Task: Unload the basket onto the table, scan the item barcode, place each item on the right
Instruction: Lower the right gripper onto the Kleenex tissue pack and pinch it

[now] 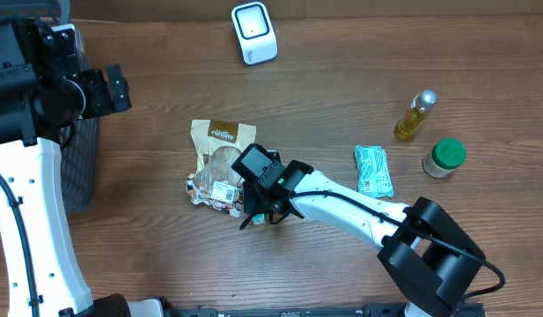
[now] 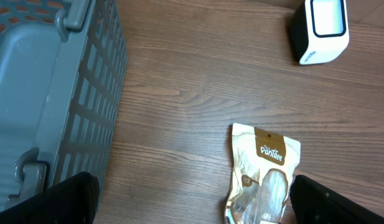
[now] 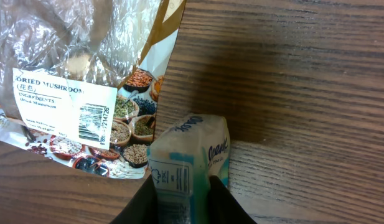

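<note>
Front-centre of table: logged R gripper (image 3: 184,186) clamped on small teal-and-white pack (image 3: 190,146), dark fingers (image 3: 224,200) pressed against both its sides. Found pack standing on end, printed face twd wrist cam. Can't tell whether resting on wood table (image 3: 291,93) or just off it. Can't make out any barcode on it, print too blurred.

Just beyond, at pack's L edge: noted mushroom bag (image 3: 86,37) lying flat, clear window up. Read white label (image 3: 64,112) w/ barcode, "DRIED MUSHROOM". Can't tell whether bag and pack touch.

Traced R arm (image 1: 359,211), white w/ black joints, from near-R corner in to centre.

Just behind arm, close by it: saw teal packet (image 1: 373,170) flat on table. Further R: jar (image 1: 443,158) w/ green lid. Behind that: bottle (image 1: 414,115) of yellow liquid.

L edge: grey basket (image 1: 77,167), slatted sides. Beside its far end: marked L gripper (image 1: 113,88) w/ fingers spread wide apart, nothing between them.

Far edge, centre: spotted white scanner (image 1: 253,33), well apart from pack.
</note>
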